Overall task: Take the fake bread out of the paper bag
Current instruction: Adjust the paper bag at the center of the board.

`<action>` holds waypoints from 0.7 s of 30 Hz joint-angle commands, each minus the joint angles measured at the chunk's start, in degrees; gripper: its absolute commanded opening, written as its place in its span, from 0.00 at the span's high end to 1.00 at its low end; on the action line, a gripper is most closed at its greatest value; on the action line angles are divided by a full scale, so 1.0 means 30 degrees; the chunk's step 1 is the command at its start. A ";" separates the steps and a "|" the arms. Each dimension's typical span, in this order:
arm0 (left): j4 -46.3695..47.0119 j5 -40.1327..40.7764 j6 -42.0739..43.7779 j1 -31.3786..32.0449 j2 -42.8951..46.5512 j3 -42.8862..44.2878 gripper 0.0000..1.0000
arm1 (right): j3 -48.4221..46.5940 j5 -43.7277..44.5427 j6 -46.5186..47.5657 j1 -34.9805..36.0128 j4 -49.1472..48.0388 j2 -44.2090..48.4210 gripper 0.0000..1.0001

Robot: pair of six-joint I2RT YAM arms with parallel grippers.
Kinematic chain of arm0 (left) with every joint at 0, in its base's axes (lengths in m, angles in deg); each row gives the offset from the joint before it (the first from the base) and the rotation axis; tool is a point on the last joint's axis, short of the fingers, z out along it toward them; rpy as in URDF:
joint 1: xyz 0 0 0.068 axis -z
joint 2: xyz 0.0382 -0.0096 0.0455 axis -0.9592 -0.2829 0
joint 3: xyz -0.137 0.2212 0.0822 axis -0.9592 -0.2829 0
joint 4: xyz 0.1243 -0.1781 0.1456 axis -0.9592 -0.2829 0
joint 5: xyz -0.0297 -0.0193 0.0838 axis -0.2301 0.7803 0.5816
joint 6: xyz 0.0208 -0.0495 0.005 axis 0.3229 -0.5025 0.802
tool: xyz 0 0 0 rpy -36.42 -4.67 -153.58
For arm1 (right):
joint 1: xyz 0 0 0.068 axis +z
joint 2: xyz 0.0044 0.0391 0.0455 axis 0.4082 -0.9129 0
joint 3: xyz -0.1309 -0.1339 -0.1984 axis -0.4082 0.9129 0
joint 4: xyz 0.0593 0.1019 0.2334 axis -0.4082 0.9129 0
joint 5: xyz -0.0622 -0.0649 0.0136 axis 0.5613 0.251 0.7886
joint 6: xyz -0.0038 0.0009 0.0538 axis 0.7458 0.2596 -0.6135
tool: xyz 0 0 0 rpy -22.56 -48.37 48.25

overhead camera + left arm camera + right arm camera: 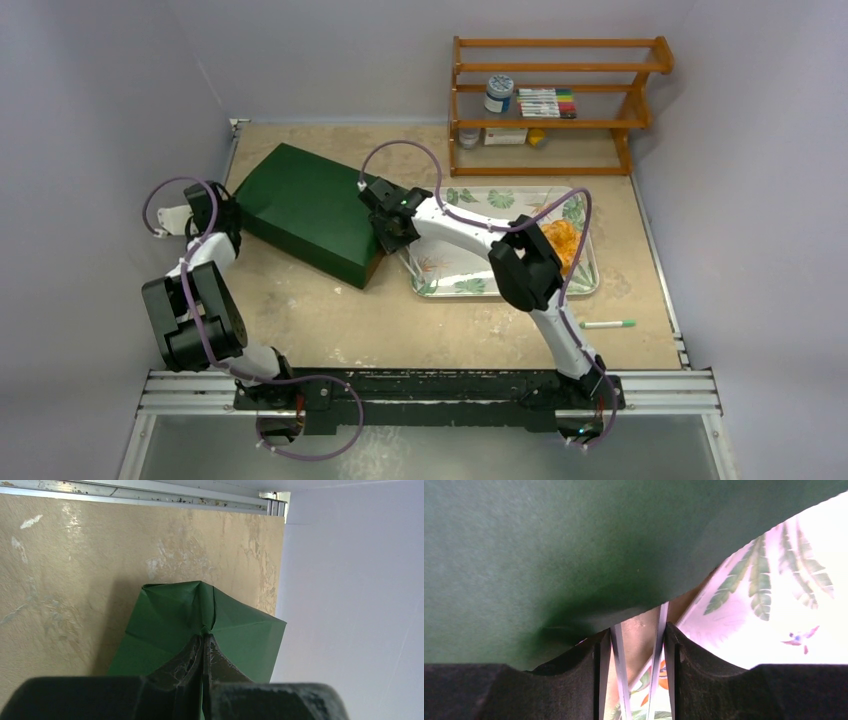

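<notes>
Top view: a dark green paper bag (305,205) lies flat and angled on the tan table (330,320), left of centre, w/ one arm at each end. The left gripper (222,215) is at the bag's far-left end. In the left wrist view its jaws are clamped tight on a pinched fold of the green paper, w/ creases fanning out from the pinch.

The right gripper (383,240) sits at the bag's right end, just beside a leaf-print tray (470,262). In the right wrist view its jaws are parted a little w/ two thin white straps between them, and table and tray rim show thru the gap. The bag fills the top of that frame, its edge hanging just over the fingertips (595,655); can't tell if paper touches them.

One crinkly orange pastry (563,240) lies on the tray's right side, approx half hidden behind the right arm's elbow. The bag's inside isn't visible in any view, so contents can't be made out.

A wooden shelf (640,110) stands at the back, w/ items on it too small to ID. A green-capped marker (607,324) lies on the table near the right edge.
</notes>
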 commanded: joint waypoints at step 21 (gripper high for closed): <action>0.0286 0.0253 -0.0157 -0.1142 -0.0091 0.0591 1.00 | 0.4020 -0.0182 -0.1283 0.0340 -0.1933 0.2822 0.51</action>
